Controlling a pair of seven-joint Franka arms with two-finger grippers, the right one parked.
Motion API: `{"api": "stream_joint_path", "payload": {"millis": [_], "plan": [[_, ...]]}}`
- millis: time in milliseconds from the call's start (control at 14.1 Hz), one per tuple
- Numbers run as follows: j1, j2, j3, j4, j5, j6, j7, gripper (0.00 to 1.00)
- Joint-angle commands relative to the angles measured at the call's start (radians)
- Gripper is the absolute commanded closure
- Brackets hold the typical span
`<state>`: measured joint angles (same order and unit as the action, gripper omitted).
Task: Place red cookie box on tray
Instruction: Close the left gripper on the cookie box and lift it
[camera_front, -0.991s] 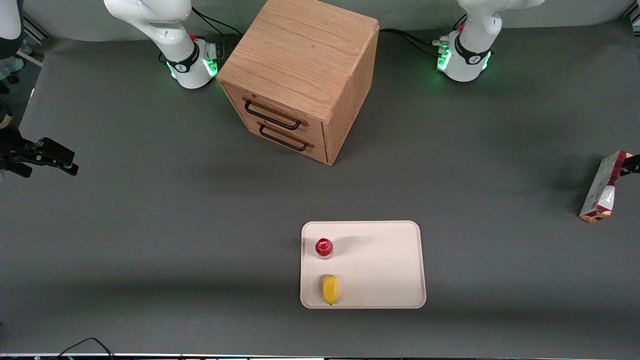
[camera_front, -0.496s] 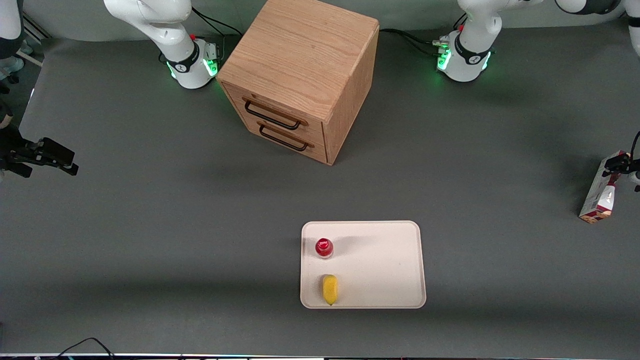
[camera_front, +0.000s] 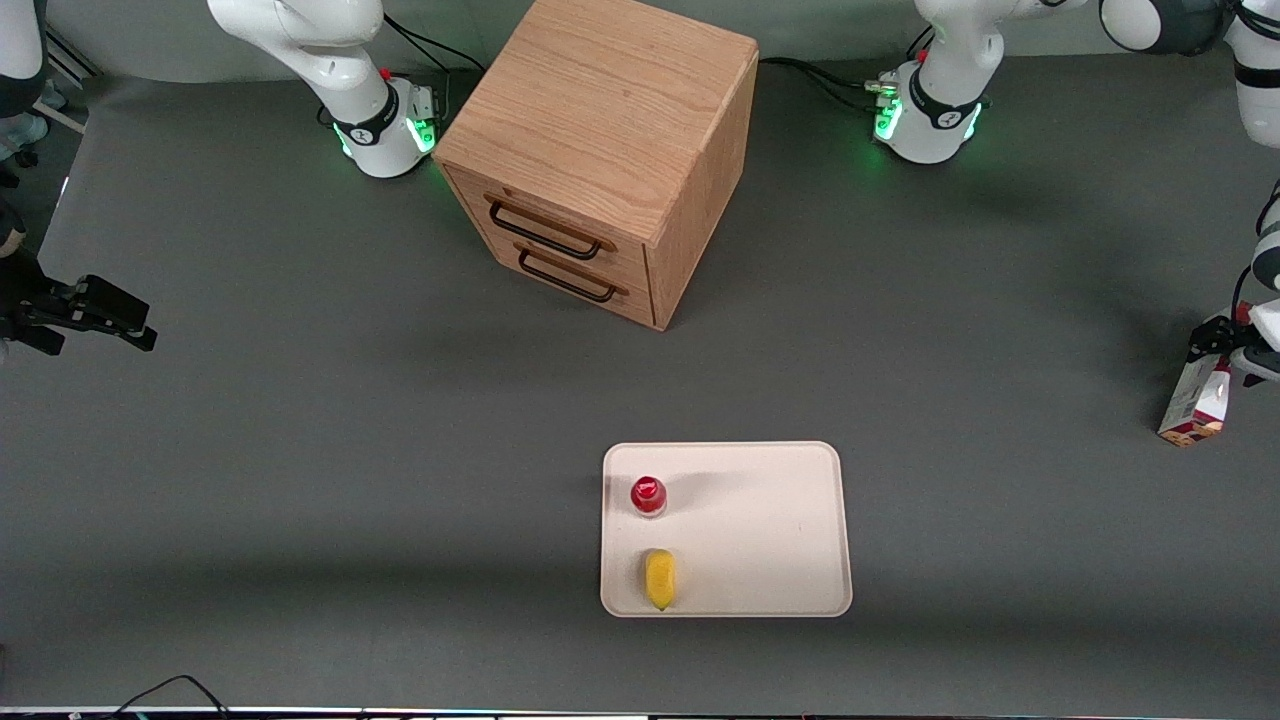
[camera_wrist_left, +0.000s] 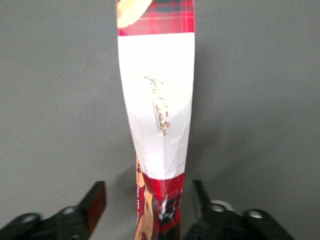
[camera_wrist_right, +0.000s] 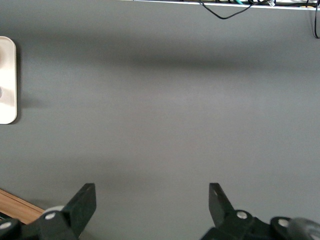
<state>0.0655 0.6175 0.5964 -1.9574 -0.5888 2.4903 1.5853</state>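
The red cookie box (camera_front: 1197, 400) lies on its long narrow side on the table toward the working arm's end, with its cookie print at the end nearest the front camera. My left gripper (camera_front: 1218, 343) is around the box, between its middle and its far end. In the left wrist view the gripper (camera_wrist_left: 148, 196) is open, with one finger on each side of the box (camera_wrist_left: 157, 115) and a gap showing on both sides. The cream-white tray (camera_front: 770, 530) lies nearer the front camera, toward the middle of the table, well apart from the box.
A small red-capped bottle (camera_front: 648, 495) and a yellow object (camera_front: 659, 578) sit on the tray at its end toward the parked arm. A wooden drawer cabinet (camera_front: 600, 140) stands farther from the camera. The tray's edge (camera_wrist_right: 7, 80) shows in the right wrist view.
My left arm has come into view and the gripper has lowered over the box, straddling it. The box stays on the table in the same pose.
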Motion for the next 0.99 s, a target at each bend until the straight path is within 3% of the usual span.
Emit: {"api": "stream_joint_path", "payload": {"millis": [0, 425, 637, 779, 920], "plan": [[-0.021, 0.001, 0.013, -0.012, -0.028, 0.022, 0.038, 0.97], [-0.061, -0.031, 0.02, 0.0, -0.026, 0.027, 0.03, 1.0], [-0.136, -0.085, 0.043, 0.015, 0.004, -0.016, -0.107, 1.0], [-0.193, -0.119, 0.055, 0.067, 0.1, -0.089, -0.314, 1.0], [-0.228, -0.151, 0.051, 0.176, 0.269, -0.233, -0.591, 1.0]]}}
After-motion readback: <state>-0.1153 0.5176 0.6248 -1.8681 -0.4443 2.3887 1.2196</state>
